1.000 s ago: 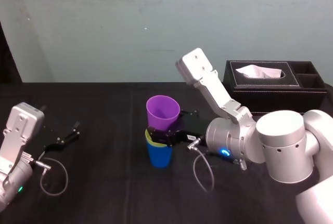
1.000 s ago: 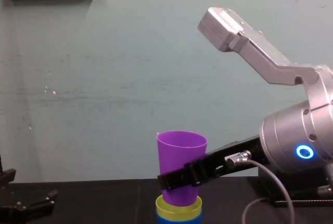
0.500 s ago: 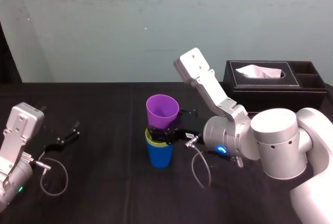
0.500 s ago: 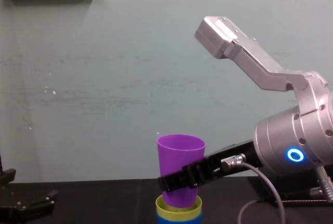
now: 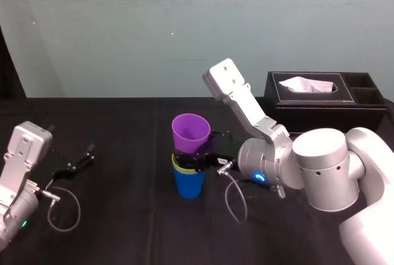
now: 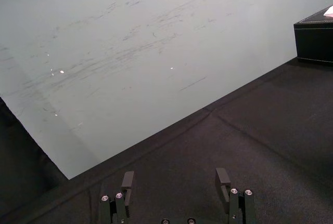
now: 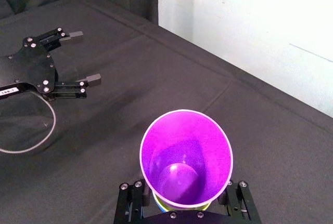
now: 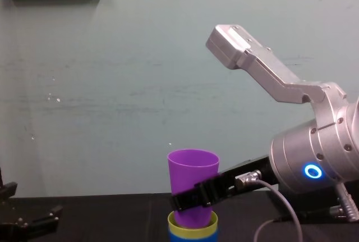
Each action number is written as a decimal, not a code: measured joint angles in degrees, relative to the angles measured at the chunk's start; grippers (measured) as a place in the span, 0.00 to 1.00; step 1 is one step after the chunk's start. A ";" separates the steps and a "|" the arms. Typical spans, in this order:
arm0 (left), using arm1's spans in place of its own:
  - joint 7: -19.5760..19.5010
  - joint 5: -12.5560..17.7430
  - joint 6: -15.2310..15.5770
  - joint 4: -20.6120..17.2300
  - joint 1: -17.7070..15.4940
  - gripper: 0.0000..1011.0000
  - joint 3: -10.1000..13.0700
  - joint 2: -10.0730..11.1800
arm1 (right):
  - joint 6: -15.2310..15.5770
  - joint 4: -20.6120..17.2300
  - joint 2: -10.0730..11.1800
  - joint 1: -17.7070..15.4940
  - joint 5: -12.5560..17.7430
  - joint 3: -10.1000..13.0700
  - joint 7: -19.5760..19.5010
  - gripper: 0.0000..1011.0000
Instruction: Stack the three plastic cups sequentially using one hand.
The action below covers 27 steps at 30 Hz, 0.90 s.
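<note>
The purple cup (image 5: pixel 191 132) is upright, its lower part sunk into the yellow-green cup (image 5: pixel 178 165), which is nested in the blue cup (image 5: pixel 189 184) at the middle of the black table. My right gripper (image 5: pixel 192 158) is shut on the purple cup, a finger (image 7: pixel 129 203) on each side of its body just above the yellow-green rim (image 7: pixel 159 201). From the side, the gripper (image 8: pixel 193 199) bands the purple cup (image 8: pixel 192 172) over the yellow-green cup (image 8: pixel 193 228) and the blue cup (image 8: pixel 193 238). My left gripper (image 5: pixel 77 162) rests open at the table's left (image 6: pixel 175 178), parked, with nothing between its fingers.
A black tissue box (image 5: pixel 326 96) stands at the back right by the wall. A grey cable (image 5: pixel 233 201) loops from the right wrist onto the table (image 5: pixel 123 216), to the right of the stack. Another cable (image 5: pixel 61 208) lies by the left arm.
The right gripper has lowered the purple cup a little deeper into the yellow-green cup, and the right arm has shifted slightly left. The left arm has not moved.
</note>
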 joint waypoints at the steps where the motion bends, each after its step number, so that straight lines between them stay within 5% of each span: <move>1: 0.00 0.00 0.00 0.00 0.00 0.99 0.00 0.00 | 0.01 0.03 -0.01 0.00 -0.01 -0.01 -0.02 0.69; 27: 0.00 0.00 0.00 0.00 0.00 0.99 0.00 0.00 | -0.88 2.89 -0.99 0.40 -0.82 -0.38 -0.26 0.69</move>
